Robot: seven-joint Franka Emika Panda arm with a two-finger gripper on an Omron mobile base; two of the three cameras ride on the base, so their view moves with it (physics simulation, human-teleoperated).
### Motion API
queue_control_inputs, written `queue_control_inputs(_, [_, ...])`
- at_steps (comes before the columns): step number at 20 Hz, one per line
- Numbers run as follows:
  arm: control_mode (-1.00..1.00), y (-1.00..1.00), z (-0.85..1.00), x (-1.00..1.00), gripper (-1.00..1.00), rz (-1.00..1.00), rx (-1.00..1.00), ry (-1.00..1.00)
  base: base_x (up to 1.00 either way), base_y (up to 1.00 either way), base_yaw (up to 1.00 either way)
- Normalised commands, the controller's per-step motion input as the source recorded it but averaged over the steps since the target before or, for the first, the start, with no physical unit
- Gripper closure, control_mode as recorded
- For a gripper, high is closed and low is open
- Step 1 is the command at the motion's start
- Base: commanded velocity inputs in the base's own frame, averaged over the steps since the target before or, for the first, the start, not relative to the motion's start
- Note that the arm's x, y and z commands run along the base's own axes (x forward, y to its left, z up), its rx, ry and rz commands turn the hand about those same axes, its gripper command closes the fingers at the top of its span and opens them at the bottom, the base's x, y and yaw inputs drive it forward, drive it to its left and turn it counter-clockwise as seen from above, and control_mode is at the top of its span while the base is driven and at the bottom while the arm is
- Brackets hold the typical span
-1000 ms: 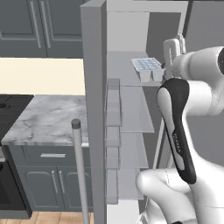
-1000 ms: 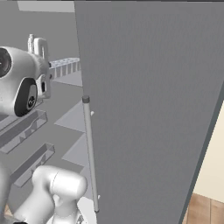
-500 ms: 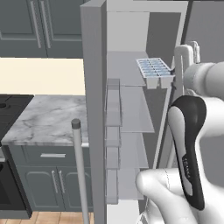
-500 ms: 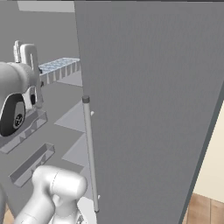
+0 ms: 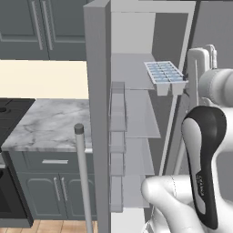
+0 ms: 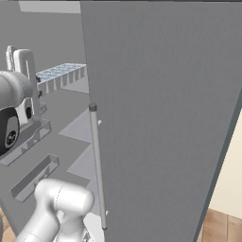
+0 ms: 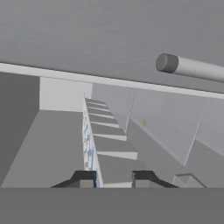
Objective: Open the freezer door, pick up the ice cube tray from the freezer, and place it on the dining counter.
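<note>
Hand view shows your jaws clamped on the tray (image 7: 89,153), seemingly edge-on; it juts from the open freezer (image 5: 136,104) off the shelf (image 5: 132,77).

Both base cameras flank the open freezer (image 5: 136,113); hand camera looks close inside.
</note>
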Motion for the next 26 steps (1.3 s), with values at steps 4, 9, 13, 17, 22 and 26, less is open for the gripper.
queue_control_inputs(4, [-1.00, 0.00, 0.00, -0.13, 1.00, 0.00, 0.00, 0.00, 0.00, 0.00, 0.00])
queue_control_inputs(9, [1.00, 0.00, 0.00, 0.00, 1.00, 0.00, 0.00, 0.00, -0.54, -0.05, 0.00])
queue_control_inputs(13, [1.00, 0.00, 0.00, 0.00, 1.00, 0.00, 0.00, 0.00, -0.94, -0.15, 0.00])
queue_control_inputs(17, [1.00, 0.00, 0.00, 0.00, 1.00, 0.00, 0.00, 0.00, -0.85, -0.42, 0.02])
queue_control_inputs(22, [1.00, 0.00, 0.00, 0.00, 1.00, 0.00, 0.00, 0.00, -0.70, -0.82, 0.10])
queue_control_inputs(26, [1.00, 0.00, 0.00, 0.00, 1.00, 0.00, 0.00, 0.00, -0.77, -0.80, 0.23])
